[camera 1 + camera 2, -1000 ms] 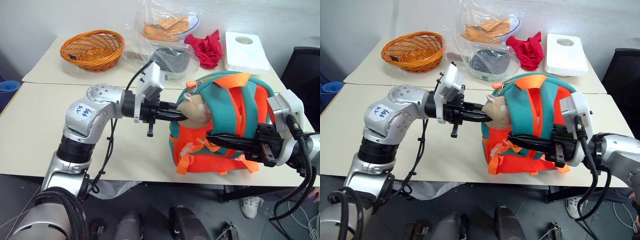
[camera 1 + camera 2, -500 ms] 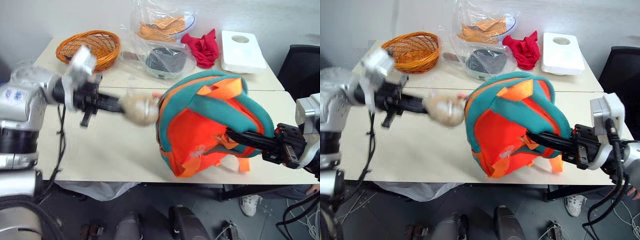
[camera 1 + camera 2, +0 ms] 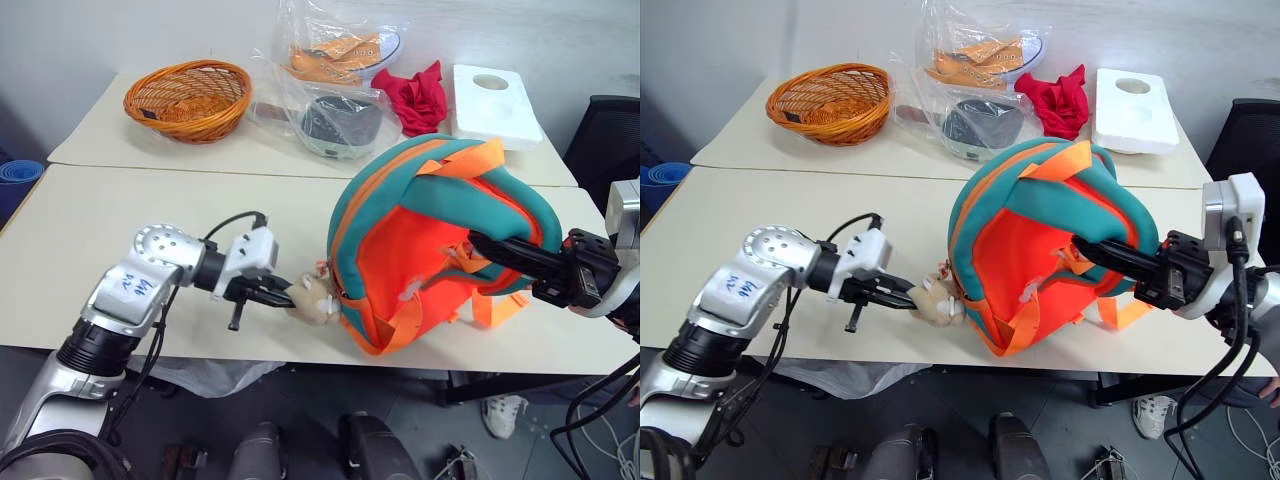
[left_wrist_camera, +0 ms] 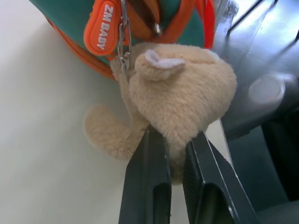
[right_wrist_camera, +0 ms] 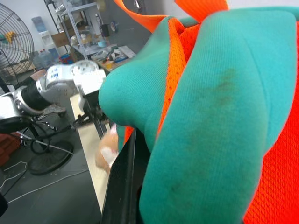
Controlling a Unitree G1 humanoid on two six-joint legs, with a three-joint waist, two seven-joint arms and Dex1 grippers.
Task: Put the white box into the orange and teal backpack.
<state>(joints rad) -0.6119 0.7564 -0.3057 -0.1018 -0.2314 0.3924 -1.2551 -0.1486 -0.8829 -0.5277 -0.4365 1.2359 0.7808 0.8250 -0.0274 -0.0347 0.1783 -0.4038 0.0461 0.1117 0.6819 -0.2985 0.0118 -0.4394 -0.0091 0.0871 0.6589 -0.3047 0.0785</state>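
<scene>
The backpack (image 3: 430, 245) is held tipped up over the near part of the table (image 3: 90, 220), its strapped back turned toward the camera. The left gripper (image 3: 283, 297) is closed with its jaws pinching the plush toy (image 4: 177, 100) that hangs from the backpack by a small clip, low at the table's front edge. The right gripper (image 3: 480, 243) is seen reaching in among the teal shoulder straps; its jaws are pressed nearly together, seemingly on a strap (image 5: 205, 116), though the pinch itself is hidden.

The white box is seen at the far right of the table.

Several failures are judged possible. The toy could be torn from its clip if it is pulled hard, since the bag's weight is partly borne through it. The strap could slip from the right jaws and the backpack could drop off the table's edge. With both grippers occupied, no opening has been presented and nothing is free to fetch the box.
</scene>
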